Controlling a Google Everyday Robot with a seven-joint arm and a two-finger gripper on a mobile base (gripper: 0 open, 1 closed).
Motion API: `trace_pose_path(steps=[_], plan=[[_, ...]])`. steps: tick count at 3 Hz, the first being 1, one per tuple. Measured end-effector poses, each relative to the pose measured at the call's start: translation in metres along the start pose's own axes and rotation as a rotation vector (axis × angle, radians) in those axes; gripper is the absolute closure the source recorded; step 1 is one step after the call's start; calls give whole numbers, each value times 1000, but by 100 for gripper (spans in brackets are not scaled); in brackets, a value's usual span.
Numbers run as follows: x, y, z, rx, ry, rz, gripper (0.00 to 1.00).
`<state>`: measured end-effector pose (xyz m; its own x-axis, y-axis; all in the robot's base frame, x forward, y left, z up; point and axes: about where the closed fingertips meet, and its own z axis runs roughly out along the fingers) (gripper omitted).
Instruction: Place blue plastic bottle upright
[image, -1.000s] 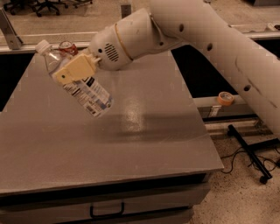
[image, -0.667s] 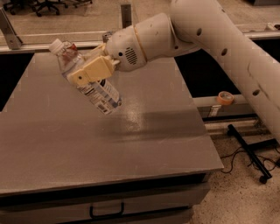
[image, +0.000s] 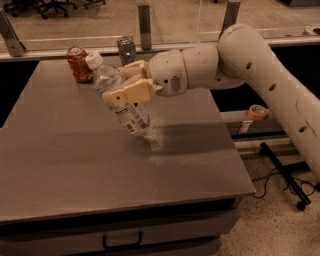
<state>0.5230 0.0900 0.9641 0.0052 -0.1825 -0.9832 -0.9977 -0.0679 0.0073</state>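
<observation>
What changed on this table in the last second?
The arm carried the clear plastic water bottle rightward and tipped it nearer upright, though still leaning. The end effector stays shut on it above the grey table. The red drink can at the back has not moved.

The pincer (image: 116, 84) is cream yellow; it is over the 11 o'clock part of the desk (image: 75, 165), clamped on the blue plastic bottle (image: 131, 116). The bottle is clear, with a white cap and a white and pale-blue label bearing small dark print. The desk top is plain matt grey and its front is dark, with a black drawer handle (image: 122, 243). At 10 o'clock from the bottle is a red drink can (image: 78, 64) with pale marks, and at 12 o'clock a silver drink can (image: 127, 49). The arm (image: 250, 55) is white with small dark dots. The tape roll (image: 257, 112) at 3 o'clock is orange
</observation>
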Motion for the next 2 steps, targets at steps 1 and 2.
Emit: trace_pose_path(steps=[1,2], plan=[[8,-5,-10,-35,-116,-21,100],[14,-8,-15,-112,-197,-64,84]])
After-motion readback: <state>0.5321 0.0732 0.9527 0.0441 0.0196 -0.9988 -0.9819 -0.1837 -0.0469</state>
